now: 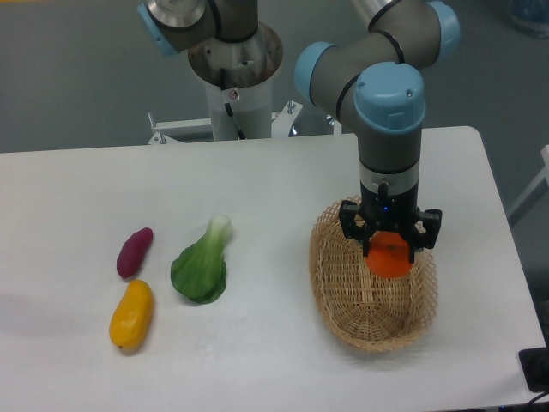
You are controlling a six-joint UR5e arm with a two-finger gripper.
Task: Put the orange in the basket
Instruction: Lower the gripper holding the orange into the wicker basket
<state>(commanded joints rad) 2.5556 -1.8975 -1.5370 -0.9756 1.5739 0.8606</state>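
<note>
— How does your small round bright orange fruit [391, 257] point?

— It is round, so you see no long axis. Your black two-finger gripper [391, 249] clamps it from above, over the oval tan wicker basket [343, 300].

— What lies around you?

— Far left on the white table [257, 360]: a leafy green bok choy [202, 264], a purple sweet potato [135, 251], a yellow mango-like fruit [131, 314]. Nothing stands between.

No text, label, brand, number or sign can be read anywhere in the camera view.
</note>
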